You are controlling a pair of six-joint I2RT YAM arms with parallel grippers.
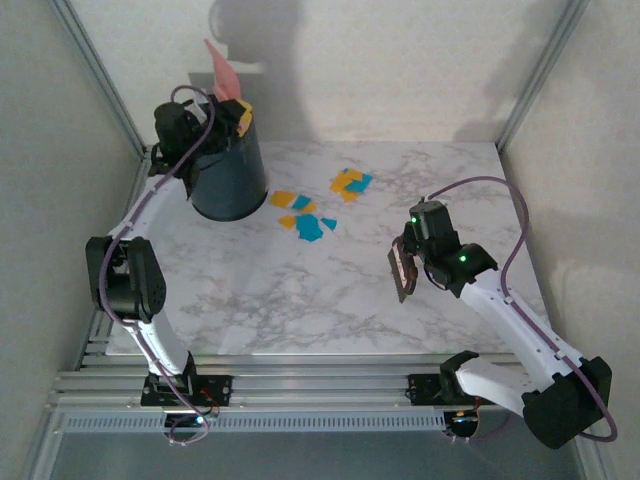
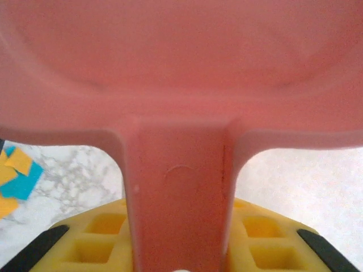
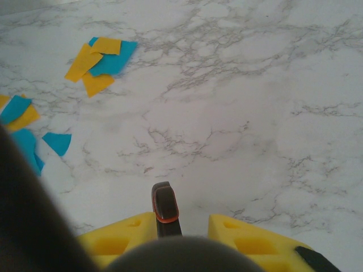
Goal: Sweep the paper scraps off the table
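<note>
Left claw (image 1: 237, 112) is clamped on the handle of the pink dustpan (image 1: 220, 68), held above a dark bin (image 1: 228, 180) at the far left of the desk (image 1: 300, 305). From the top camera only a pink tip of the pan pokes up behind the wrist; the rest is hidden by the arm and the bin's rim, and the inside of the bin cannot be made out. In the left wrist camera the left claw (image 2: 181, 241) shows its yellow fingers (image 2: 93, 235) pressed against both sides of the handle, while the dustpan (image 2: 181, 68) is so close that its edges are cut off and soft.

Right claw (image 1: 412, 256) hovers over the right half of the desk, closed on a small brush (image 1: 402, 270) whose brown face tilts toward the middle. In the right wrist camera the right claw (image 3: 178, 232) grips a dark stub with an orange rim, the brush (image 3: 164, 207). A blurred dark shape covers the lower left corner and bottom edge, and what it is cannot be told.

Orange and teal paper scraps (image 1: 308, 218) lie in two loose groups on the desk, just right of the bin and well apart from the brush. Some overlap, so an exact count is unclear. A few scraps (image 3: 99, 59) run off the frame's left edge, and a few more (image 2: 20, 175) peek out under the pan.
</note>
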